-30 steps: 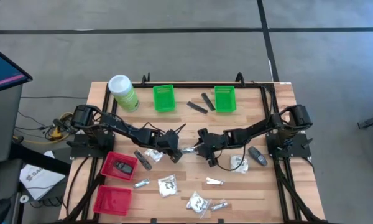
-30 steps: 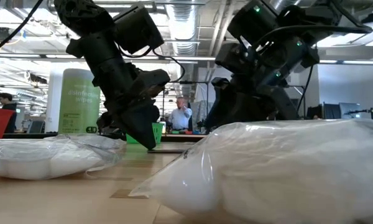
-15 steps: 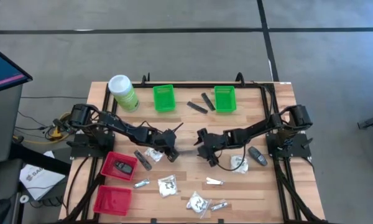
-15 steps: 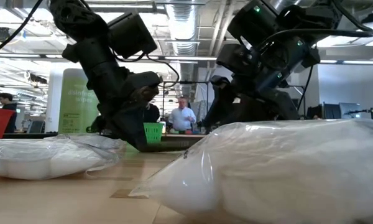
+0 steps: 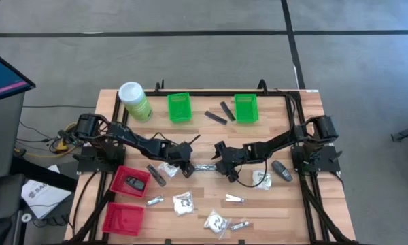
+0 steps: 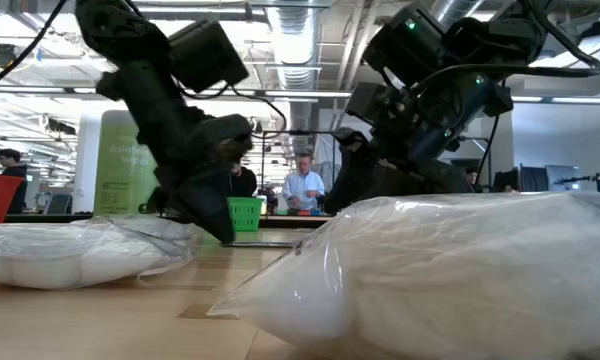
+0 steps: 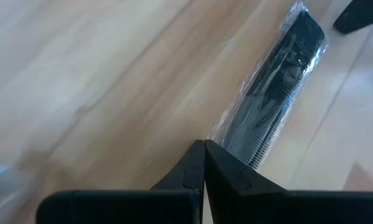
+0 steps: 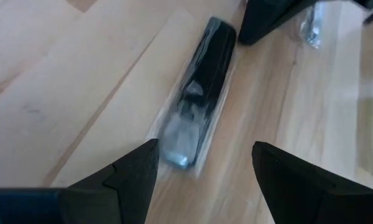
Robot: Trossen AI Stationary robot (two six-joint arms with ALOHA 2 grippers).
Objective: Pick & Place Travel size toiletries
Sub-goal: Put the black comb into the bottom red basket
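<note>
The table [image 5: 272,204] is pale wood planking with a black frame, standing on grey floor crossed by dark lines; the low view looks past it into a workshop with ceiling ducts, screens and people at benches. At the left rear stands a light-green canister [image 5: 134,101] with a white lid — its label reads "disinfecting wipes" in the low view. Two red baskets [image 5: 126,201] sit at the left front edge, one holding a dark oval piece [image 5: 134,182]; two green baskets [image 5: 179,107] stand at the back with dark grey sticks [image 5: 221,113] between them. White crinkly packets [image 5: 183,203] and slim silvery sachets [image 5: 234,199] lie scattered along the front.

The left pincer [image 5: 188,162] is at mid-table, its fingers [image 7: 196,168] pressed together. Just beside its tip lies a dark comb in a clear wrapper [image 7: 275,93] — the comb teeth show only in the left wrist view. The right pincer [image 8: 199,171] hovers over the same comb with its fingers spread apart.
</note>
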